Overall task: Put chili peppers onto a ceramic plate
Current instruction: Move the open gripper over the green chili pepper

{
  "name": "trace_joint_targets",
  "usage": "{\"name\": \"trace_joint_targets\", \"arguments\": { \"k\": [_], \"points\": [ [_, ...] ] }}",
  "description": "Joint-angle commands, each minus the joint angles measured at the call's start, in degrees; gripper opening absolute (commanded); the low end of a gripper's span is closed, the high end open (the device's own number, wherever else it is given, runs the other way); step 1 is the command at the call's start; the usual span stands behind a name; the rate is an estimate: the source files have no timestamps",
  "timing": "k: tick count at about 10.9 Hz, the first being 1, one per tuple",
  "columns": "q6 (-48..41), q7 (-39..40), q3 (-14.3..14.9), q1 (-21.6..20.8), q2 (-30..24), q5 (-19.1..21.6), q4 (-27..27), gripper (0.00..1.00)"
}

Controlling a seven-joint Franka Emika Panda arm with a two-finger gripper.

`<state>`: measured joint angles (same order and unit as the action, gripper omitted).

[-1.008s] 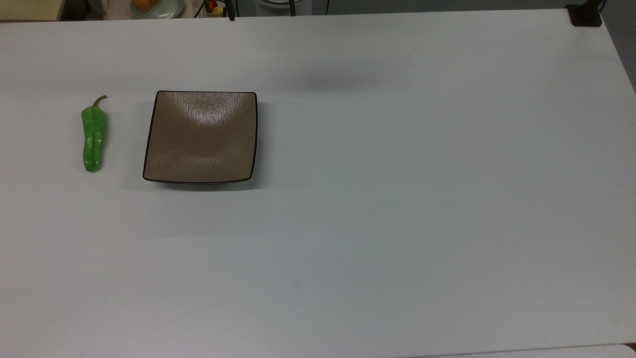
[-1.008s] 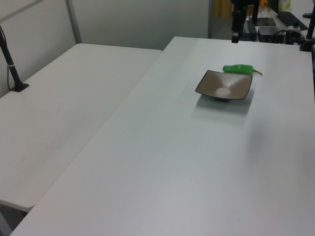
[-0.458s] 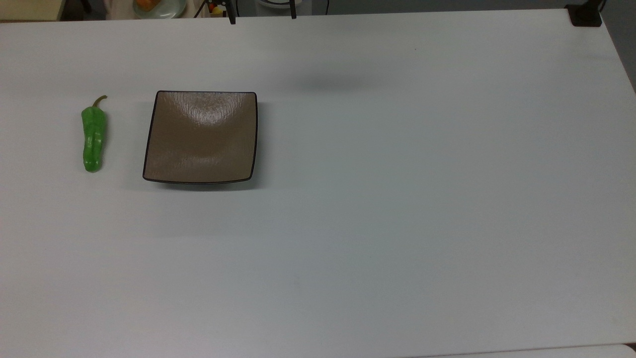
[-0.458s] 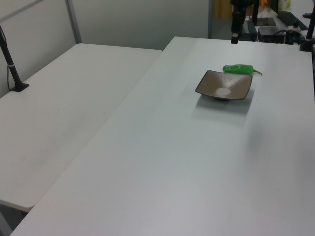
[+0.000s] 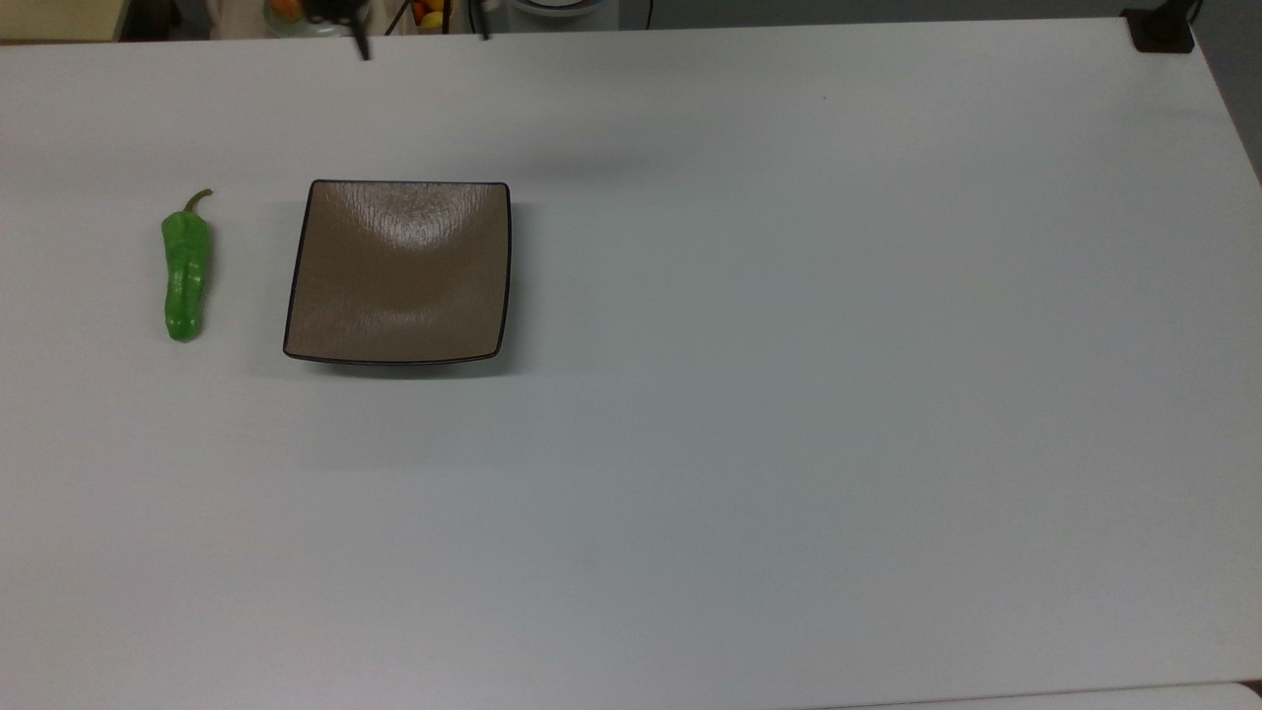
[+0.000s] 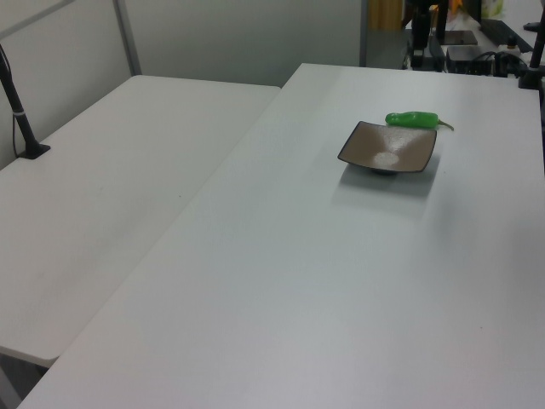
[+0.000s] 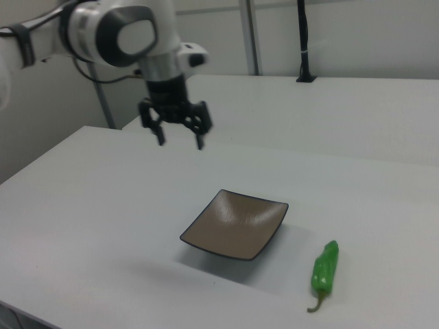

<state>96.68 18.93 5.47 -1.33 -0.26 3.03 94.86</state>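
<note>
Approach step | my gripper (image 7: 180, 135) spread open, empty, above the surface (image 7: 103, 205) | chili pepper (image 7: 324, 268) just beside the ceramic plate (image 7: 235, 225) | next: descend astride pepper

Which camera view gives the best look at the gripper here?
The right view: the gripper hangs open above the table, beyond the ceramic plate, with both fingers and the wrist fully visible. The top view catches just its two dark fingertips at the upper edge; the left view shows a dark, cropped bit at the top.
</note>
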Motion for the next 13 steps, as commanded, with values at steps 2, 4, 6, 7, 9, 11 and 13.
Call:
{"name": "trace_joint_targets", "arguments": {
  "k": [2, 4, 6, 7, 9, 11, 13],
  "points": [
    [2.5, 1.8, 0.0, 11.1, 6.5, -0.2, -5.4, 1.00],
    [2.5, 1.8, 0.0, 15.5, 9.6, -0.3, -6.8, 1.00],
    [2.3, 5.0, 0.2, 18.3, 13.7, -0.3, -10.1, 1.00],
    [2.5, 6.5, 0.4, 19.3, 15.1, -0.3, -10.1, 1.00],
    [4.2, 10.2, 0.4, 21.5, 17.6, -1.8, -10.2, 1.00],
    [9.2, 11.6, 0.4, 22.1, 19.5, -3.4, -9.8, 1.00],
    [12.5, 11.6, 0.4, 23.2, 21.1, -3.3, -9.6, 1.00]
  ]
}}
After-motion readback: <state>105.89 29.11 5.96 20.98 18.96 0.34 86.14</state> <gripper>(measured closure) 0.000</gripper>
